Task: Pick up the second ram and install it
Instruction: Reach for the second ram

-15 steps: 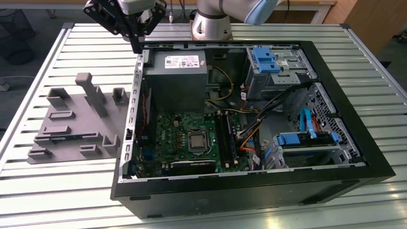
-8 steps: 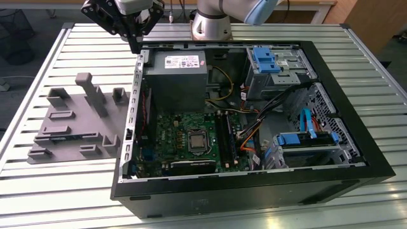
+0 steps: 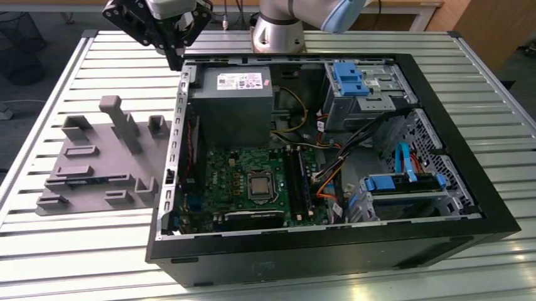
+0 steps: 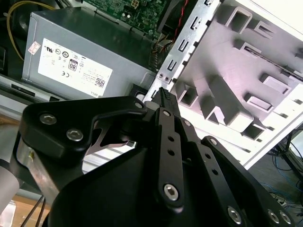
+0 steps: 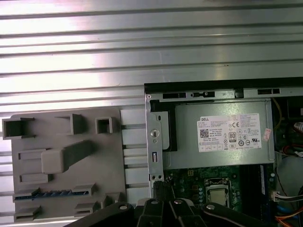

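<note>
The arm (image 3: 278, 30) is showing a silver-grey round joint housing and a pale blue cap (image 3: 343, 14) at the top centre of the exterior view. At the upper left there, the end effector (image 3: 174, 61) is looking matte black and angular. In the second wrist view its black link bars (image 4: 168, 142) are carrying silver socket-head screws (image 4: 171, 190).

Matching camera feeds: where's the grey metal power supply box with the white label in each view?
Exterior view: grey power supply box in the case's far corner, exterior view's left.
Second wrist view: across the case wall from the grey plastic fixture.
First wrist view: between case rim and green motherboard.
Shared landmark: that fixture, outside the wall.
</note>
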Available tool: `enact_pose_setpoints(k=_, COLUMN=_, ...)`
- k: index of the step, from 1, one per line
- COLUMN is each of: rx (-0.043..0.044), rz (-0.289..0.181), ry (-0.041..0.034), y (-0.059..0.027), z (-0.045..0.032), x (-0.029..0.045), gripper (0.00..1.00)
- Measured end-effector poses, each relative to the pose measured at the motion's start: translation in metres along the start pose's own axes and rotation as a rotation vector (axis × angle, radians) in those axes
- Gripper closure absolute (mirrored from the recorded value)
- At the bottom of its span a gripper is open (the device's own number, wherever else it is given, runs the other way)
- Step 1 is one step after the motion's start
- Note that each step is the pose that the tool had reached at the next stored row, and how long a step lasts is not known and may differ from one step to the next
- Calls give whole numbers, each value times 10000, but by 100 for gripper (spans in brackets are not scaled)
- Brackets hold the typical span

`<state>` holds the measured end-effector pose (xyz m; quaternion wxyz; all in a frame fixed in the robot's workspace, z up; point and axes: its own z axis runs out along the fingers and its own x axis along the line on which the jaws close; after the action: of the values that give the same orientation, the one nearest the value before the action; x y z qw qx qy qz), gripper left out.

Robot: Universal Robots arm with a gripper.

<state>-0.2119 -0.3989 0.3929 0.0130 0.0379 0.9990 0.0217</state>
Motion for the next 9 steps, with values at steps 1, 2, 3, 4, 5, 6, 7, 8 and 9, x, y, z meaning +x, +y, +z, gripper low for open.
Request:
enact_pose_setpoints(k=1, rx=0, rz=0, ry=0, y=0, z=0, x=7, gripper=89)
enact_pose_setpoints(k=2, rx=-1, rz=-1, ry=-1, y=-1, z=0, x=14, gripper=89)
enact_pose_setpoints(k=3, rx=0, rz=-1, ry=-1, y=-2, z=0, x=20, gripper=89)
enact_pose_setpoints(k=4, rx=-1, rz=-1, ry=0, y=-2, z=0, x=27, gripper=89)
enact_pose_setpoints(k=5, rx=0, rz=0, ry=0, y=-2, z=-1, x=34, gripper=89)
enact_pose_setpoints(k=6, rx=-1, rz=-1, ry=-1, y=-3, z=0, x=41, gripper=89)
enact_pose_setpoints(k=7, rx=-1, rz=-1, ry=-1, y=-4, z=-1, x=48, gripper=89)
enact_pose_setpoints(k=8, rx=0, rz=-1, ry=-1, y=-4, z=-1, x=55, gripper=89)
enact_pose_setpoints(k=9, rx=-1, rz=0, ry=-1, y=-5, z=-1, x=62, gripper=89)
